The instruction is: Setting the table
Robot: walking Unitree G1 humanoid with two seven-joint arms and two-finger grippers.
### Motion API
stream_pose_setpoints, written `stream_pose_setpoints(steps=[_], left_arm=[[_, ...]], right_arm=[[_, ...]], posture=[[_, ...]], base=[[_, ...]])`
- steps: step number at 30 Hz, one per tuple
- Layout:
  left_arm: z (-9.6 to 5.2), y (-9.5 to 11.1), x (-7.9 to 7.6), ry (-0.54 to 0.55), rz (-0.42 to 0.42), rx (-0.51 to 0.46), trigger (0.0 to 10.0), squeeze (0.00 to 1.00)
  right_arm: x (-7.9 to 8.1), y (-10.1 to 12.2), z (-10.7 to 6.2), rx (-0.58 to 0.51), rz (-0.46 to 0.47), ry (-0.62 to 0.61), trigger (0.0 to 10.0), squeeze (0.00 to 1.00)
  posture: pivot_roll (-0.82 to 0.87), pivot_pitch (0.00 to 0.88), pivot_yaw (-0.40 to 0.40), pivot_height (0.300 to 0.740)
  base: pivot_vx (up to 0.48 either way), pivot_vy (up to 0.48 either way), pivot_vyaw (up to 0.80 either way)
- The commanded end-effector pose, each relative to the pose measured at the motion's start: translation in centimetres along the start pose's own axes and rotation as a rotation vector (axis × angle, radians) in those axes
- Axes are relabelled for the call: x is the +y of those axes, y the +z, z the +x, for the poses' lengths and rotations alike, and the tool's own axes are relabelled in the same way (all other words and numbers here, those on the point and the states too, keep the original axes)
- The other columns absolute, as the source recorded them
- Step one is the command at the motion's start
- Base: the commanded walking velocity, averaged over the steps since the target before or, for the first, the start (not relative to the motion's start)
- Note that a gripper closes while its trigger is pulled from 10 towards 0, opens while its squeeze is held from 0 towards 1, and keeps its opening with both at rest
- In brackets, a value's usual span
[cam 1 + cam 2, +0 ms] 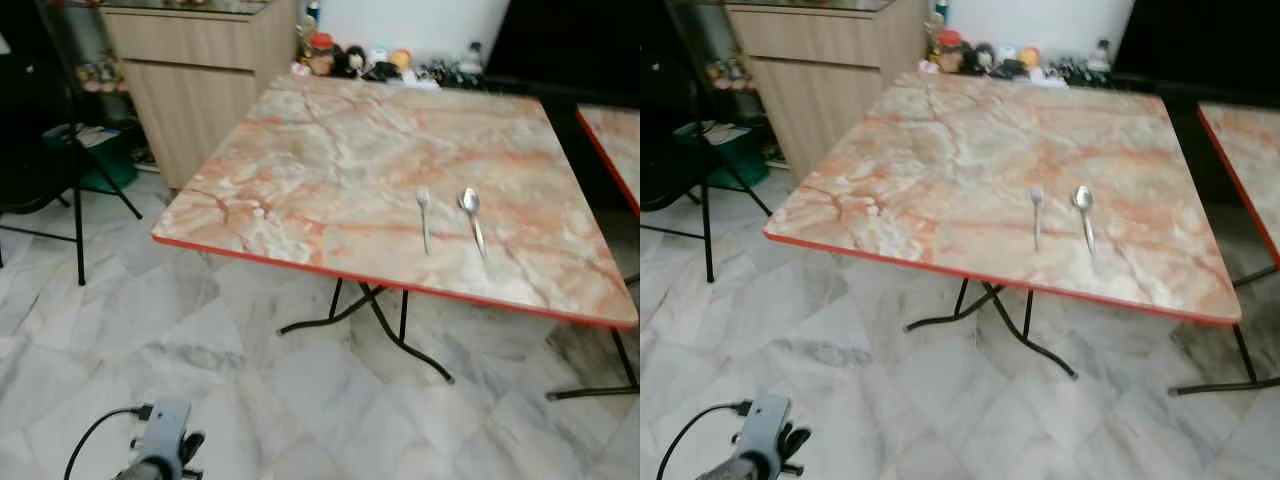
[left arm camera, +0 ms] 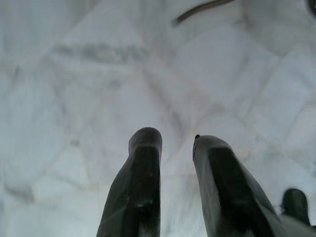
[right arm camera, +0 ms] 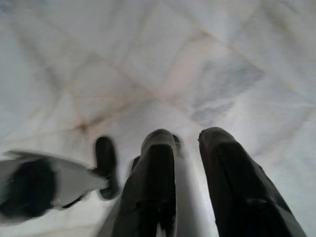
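Observation:
A silver fork (image 1: 424,216) and a silver spoon (image 1: 472,216) lie side by side, handles toward me, near the front edge of the marble-patterned folding table (image 1: 330,160). The spoon is to the right of the fork. My left arm hangs low at the lower left, well short of the table. Its gripper (image 2: 175,140) points down at the floor, open with nothing between the fingers. My right gripper (image 3: 186,136) also points at the floor tiles, its two black fingers (image 3: 158,163) slightly apart and holding nothing I can make out.
The table has a red rim and black crossed legs (image 1: 385,320). A wooden cabinet (image 1: 200,80) stands at the back left and a dark stand (image 1: 78,200) at the left. Small jars and toys (image 1: 360,62) line the far wall. A second table (image 1: 615,140) is at the right.

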State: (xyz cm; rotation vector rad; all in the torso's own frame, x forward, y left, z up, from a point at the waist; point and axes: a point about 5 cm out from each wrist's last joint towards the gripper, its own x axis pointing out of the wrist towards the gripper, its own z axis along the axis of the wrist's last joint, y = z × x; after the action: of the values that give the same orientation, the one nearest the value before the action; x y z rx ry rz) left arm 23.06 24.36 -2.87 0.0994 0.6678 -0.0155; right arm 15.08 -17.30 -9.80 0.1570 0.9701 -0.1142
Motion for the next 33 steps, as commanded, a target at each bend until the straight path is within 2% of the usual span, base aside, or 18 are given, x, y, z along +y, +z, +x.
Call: stream_pose_setpoints(steps=[1, 2, 3, 5, 20, 25, 33], left_arm=[[-0.1, -2.0, -0.6, -0.011, -0.003, 0.075, 10.0, 0.0], [-0.1, -2.0, -0.6, -0.011, -0.003, 0.075, 10.0, 0.0], [-0.3, -3.1, -0.7, -0.001, -0.001, 0.12, 10.0, 0.0], [-0.5, -3.9, -0.6, 0.015, -0.013, 0.147, 10.0, 0.0], [-1.0, -5.9, -0.9, 0.03, -0.023, 0.211, 10.0, 0.0], [-1.3, -6.4, -1.0, 0.029, 0.006, 0.236, 10.0, 0.0], [-1.4, -6.9, -1.3, 0.023, -0.012, 0.241, 10.0, 0.0]], right_arm=[[-1.0, -0.6, -0.2, 0.019, 0.0, -0.029, 10.0, 0.0], [-1.0, -0.6, -0.2, 0.019, 0.0, -0.029, 10.0, 0.0], [-1.0, -0.6, -0.2, 0.017, 0.003, -0.029, 10.0, 0.0], [-1.0, -0.6, -0.2, 0.016, 0.005, -0.029, 10.0, 0.0], [-1.3, -0.6, -0.3, 0.014, 0.009, -0.031, 10.0, 0.0], [-2.2, -0.3, -0.3, 0.007, 0.012, -0.041, 10.0, 0.0], [-2.8, 0.5, -0.3, -0.023, 0.009, -0.039, 10.0, 0.0]], posture=[[0.02, 0.117, -0.007, 0.74], [0.02, 0.117, -0.007, 0.74], [0.02, 0.118, -0.006, 0.74], [0.02, 0.118, -0.006, 0.74], [0.01, 0.109, -0.006, 0.74], [0.01, 0.109, -0.006, 0.74], [-0.01, 0.083, -0.011, 0.74]], base=[[0.48, 0.0, 0.0], [0.48, 0.0, 0.0], [0.48, 0.0, 0.0], [0.48, 0.0, 0.0], [0.464, 0.0, 0.0], [0.0, 0.0, 0.0], [0.0, 0.0, 0.0]])
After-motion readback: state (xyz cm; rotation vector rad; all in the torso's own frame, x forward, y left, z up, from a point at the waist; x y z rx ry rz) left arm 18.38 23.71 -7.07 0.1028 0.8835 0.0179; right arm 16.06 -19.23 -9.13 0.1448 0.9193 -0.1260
